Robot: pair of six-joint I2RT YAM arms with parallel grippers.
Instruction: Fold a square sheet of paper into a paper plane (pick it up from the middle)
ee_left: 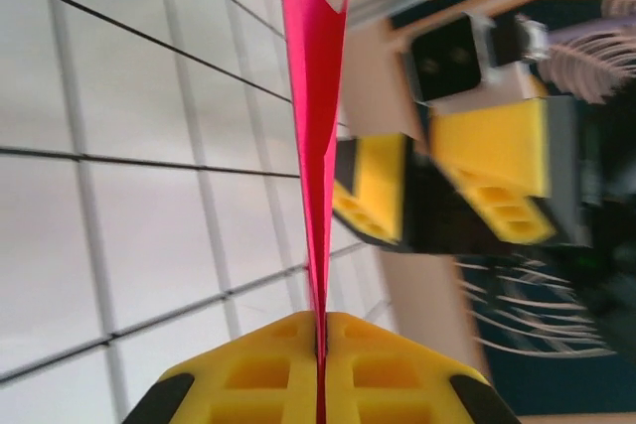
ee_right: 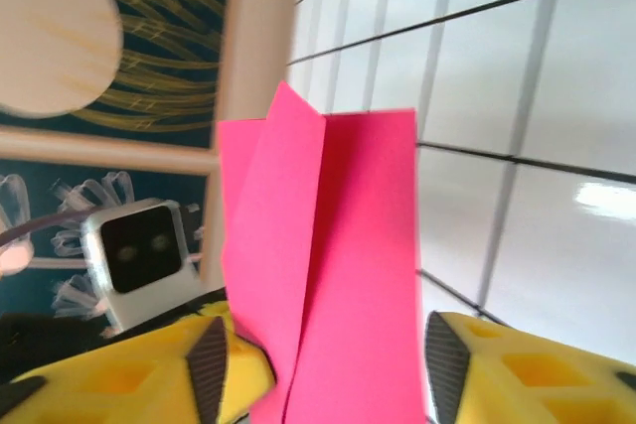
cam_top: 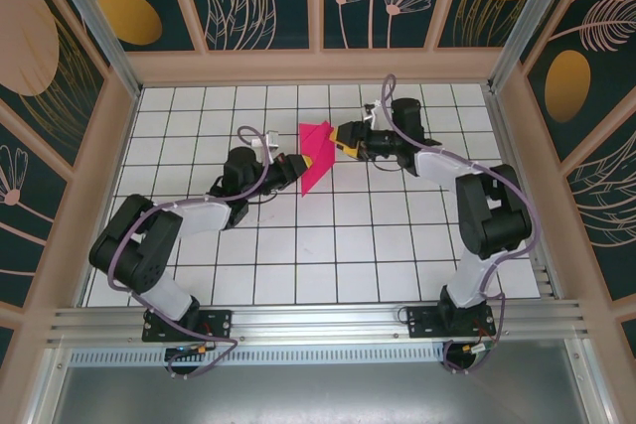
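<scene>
The sheet of paper (cam_top: 316,154) is held clear of the tiled table (cam_top: 298,255), near the middle of its far half, between the two grippers. It is folded, with a pointed flap overlapping a flat panel in the right wrist view (ee_right: 338,245). The left gripper (cam_top: 296,168) is closed on its lower edge: in the left wrist view the paper (ee_left: 313,146) stands edge-on, rising from the clamped fingertips (ee_left: 320,330). The right gripper (cam_top: 340,142) faces it from the opposite side, jaws wide apart (ee_right: 326,335); the paper sits in the gap between its fingers, not clamped
</scene>
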